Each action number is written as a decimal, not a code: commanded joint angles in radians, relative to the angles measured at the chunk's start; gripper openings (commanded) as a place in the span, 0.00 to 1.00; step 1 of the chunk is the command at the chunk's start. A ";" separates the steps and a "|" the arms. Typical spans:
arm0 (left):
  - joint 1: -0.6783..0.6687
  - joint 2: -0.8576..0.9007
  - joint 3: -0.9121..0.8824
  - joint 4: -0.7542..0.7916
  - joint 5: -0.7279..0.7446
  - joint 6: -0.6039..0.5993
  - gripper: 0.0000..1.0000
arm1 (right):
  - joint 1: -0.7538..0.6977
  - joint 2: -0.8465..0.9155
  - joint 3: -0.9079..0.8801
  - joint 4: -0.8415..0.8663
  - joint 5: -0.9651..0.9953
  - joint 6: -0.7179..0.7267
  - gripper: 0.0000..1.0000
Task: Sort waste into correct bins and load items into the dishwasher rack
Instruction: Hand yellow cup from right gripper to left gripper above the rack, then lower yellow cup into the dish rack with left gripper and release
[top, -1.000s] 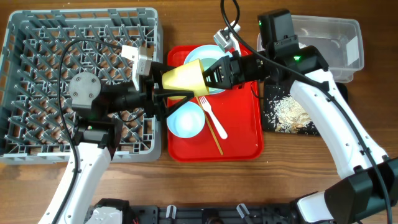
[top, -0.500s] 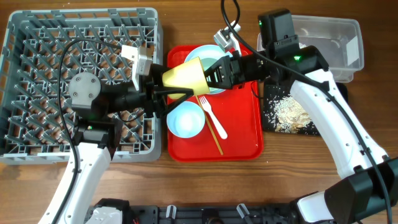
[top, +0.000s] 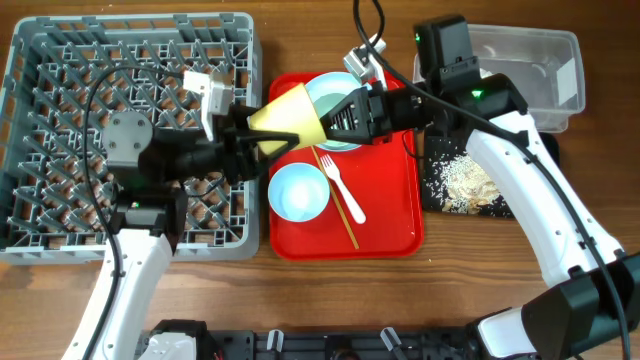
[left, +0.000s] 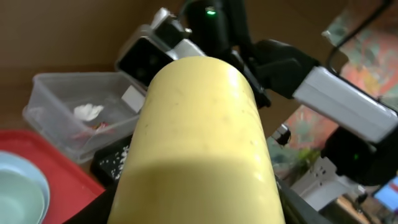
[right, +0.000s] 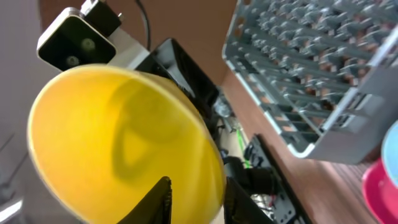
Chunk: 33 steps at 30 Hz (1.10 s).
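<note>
A handover is under way. My yellow cup (top: 290, 118) hangs sideways over the red tray (top: 390, 222), beside the dishwasher rack (top: 60, 30). My left gripper (top: 270, 141) is around its bottom, my right gripper (top: 337, 115) straddles its rim; the left squeezes, the right does not, and I cannot tell if the right is opening. If neither squeezed, the cup would drop onto the pale bowl (top: 298, 192).

We look straight down on table (top: 450, 285); wrist views very near, left facing right, right facing left, sharing yellow cup (top: 290, 118).

red serving tray (top: 392, 222) (rectangular, raised rim), wooden table (top: 330, 292)
</note>
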 joint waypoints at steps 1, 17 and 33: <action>0.068 0.005 0.010 -0.124 -0.003 0.115 0.44 | -0.011 0.010 -0.002 0.000 0.163 0.041 0.31; 0.192 -0.014 0.243 -1.077 -0.904 0.315 0.06 | -0.122 -0.090 0.015 -0.428 0.913 -0.117 0.31; 0.192 0.156 0.402 -1.456 -1.361 0.317 0.06 | -0.231 -0.244 0.028 -0.676 1.178 -0.138 0.38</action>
